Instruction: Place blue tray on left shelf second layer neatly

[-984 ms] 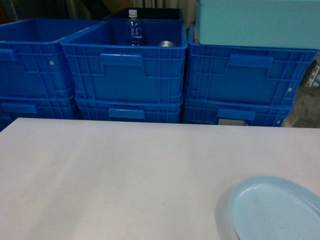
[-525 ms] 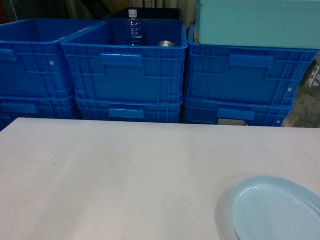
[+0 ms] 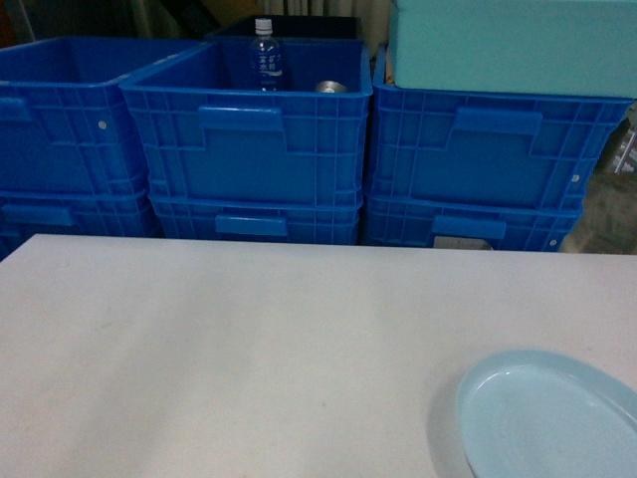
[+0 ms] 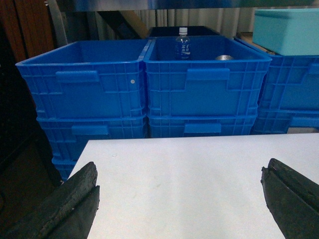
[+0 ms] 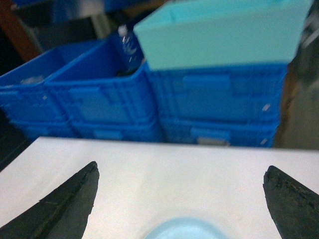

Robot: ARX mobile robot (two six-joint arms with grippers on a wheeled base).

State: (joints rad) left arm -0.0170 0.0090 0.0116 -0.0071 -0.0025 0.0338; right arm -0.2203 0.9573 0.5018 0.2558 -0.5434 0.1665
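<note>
The pale blue tray (image 3: 547,418) lies flat on the white table (image 3: 249,339) at the near right corner, partly cut off by the frame edge. In the right wrist view its far rim (image 5: 187,230) shows at the bottom, between and below the fingers of my right gripper (image 5: 182,181), which stands open and holds nothing. My left gripper (image 4: 179,184) is open too, above bare table near its left edge. Neither gripper shows in the head view. The left shelf second layer is out of view.
Stacked dark-blue crates (image 3: 249,149) line the far side of the table. A water bottle (image 3: 265,55) stands in the middle crate. A large teal box (image 3: 513,45) rests on the right stack. The table's left edge (image 4: 77,167) drops off beside the left gripper.
</note>
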